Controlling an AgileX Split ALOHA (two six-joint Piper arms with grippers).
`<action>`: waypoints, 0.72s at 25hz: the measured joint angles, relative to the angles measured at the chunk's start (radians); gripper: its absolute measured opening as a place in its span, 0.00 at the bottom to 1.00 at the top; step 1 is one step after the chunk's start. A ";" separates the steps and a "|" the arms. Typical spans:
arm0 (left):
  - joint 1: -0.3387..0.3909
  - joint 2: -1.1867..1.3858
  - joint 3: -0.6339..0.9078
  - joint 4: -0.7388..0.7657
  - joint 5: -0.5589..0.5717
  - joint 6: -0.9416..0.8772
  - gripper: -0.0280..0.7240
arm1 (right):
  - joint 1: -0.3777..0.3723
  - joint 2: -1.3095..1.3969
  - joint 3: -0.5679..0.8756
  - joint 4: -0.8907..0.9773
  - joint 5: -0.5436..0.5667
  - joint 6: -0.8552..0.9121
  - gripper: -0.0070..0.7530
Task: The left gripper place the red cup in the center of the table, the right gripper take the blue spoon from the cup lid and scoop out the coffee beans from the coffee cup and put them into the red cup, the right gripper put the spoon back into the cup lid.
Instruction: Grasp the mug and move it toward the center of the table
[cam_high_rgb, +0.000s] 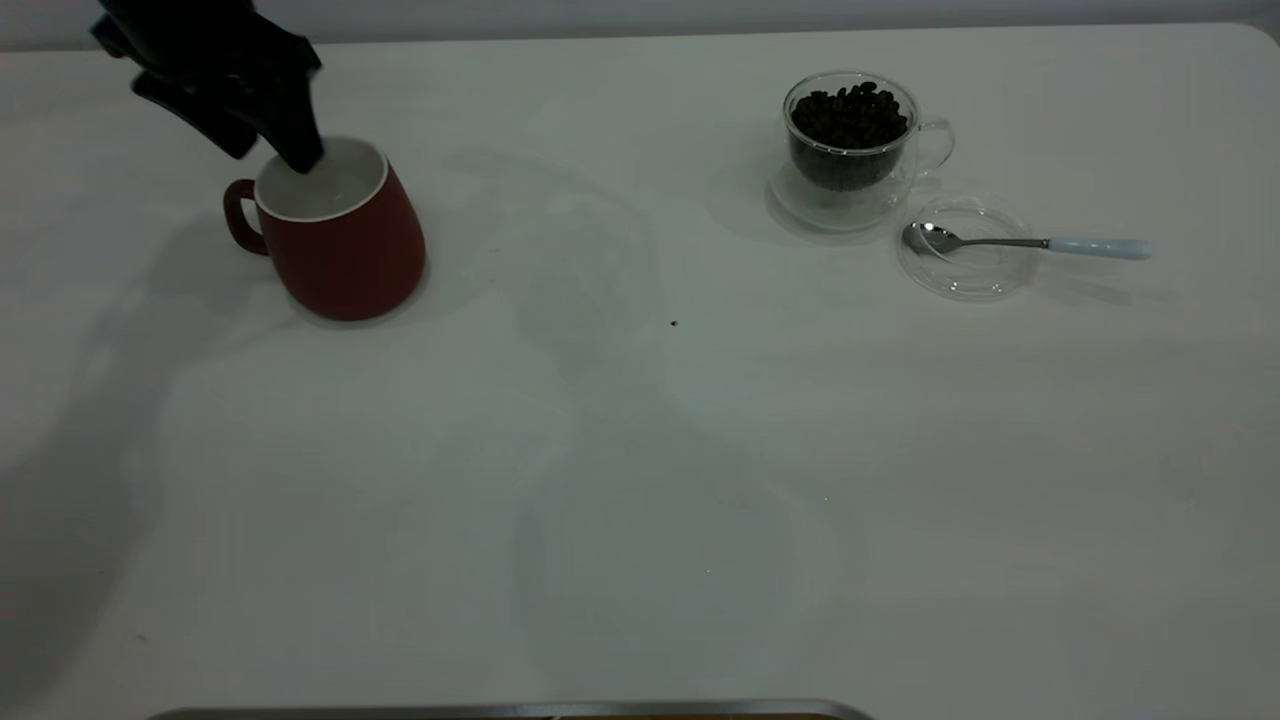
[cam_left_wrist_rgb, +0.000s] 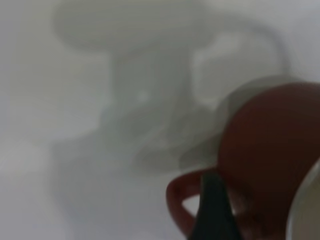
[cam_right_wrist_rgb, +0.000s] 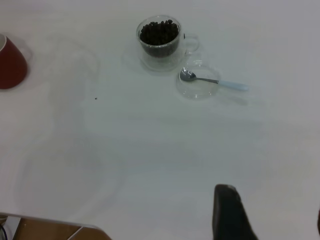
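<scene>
ITEM: red cup (cam_high_rgb: 340, 235). Stands upright on the table (cam_high_rgb: 640, 480) at about ten o'clock of the exterior view, well apart from the centre. White inside shows no beans. Loop handle points toward nine o'clock.

ITEM: left claw (cam_high_rgb: 285, 150). At the cup's rim on the handle side, one finger dipping inside the mouth. From the left wrist view, a dark finger (cam_left_wrist_rgb: 212, 210) lies outside the wall near the handle, so the claw appears to straddle the rim; whether it is pinching the wall yet cannot be told.

STEP IN HAND (judged): the first, carrying the red cup to the table's centre. Cup not yet shifted. Next move calls for a firm pinch on the rim, then a lift or slide toward three o'clock without tipping.

ITEM: coffee cup (cam_high_rgb: 855, 150). At about one o'clock, filled with coffee beans (cam_high_rgb: 850, 115), handle toward three o'clock.

ITEM: cup lid (cam_high_rgb: 965, 250). Just beside the coffee cup at its four o'clock. Blue spoon (cam_high_rgb: 1030, 243) rests across it, bowl in the lid, pale handle overhanging toward three o'clock.

ITEM: right claw (cam_right_wrist_rgb: 270, 220). Absent from the exterior view; only a dark fingertip shows in its own wrist view, high above the table. Spread or closed: partly spread.

OBSCURED: the left arm is cropped by the exterior view's upper edge; the left wrist view is heavily blurred; one small dark speck (cam_high_rgb: 673, 323) near the table's centre, nature uncertain.
</scene>
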 joint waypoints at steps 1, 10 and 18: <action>-0.002 0.008 -0.002 -0.001 -0.002 0.005 0.82 | 0.000 0.000 0.000 0.000 0.000 0.000 0.61; -0.013 0.042 -0.007 0.004 -0.015 0.015 0.52 | 0.000 0.000 0.000 0.000 0.000 0.000 0.61; -0.014 0.042 -0.008 0.012 -0.023 0.022 0.23 | 0.000 0.000 0.000 0.000 0.000 0.000 0.61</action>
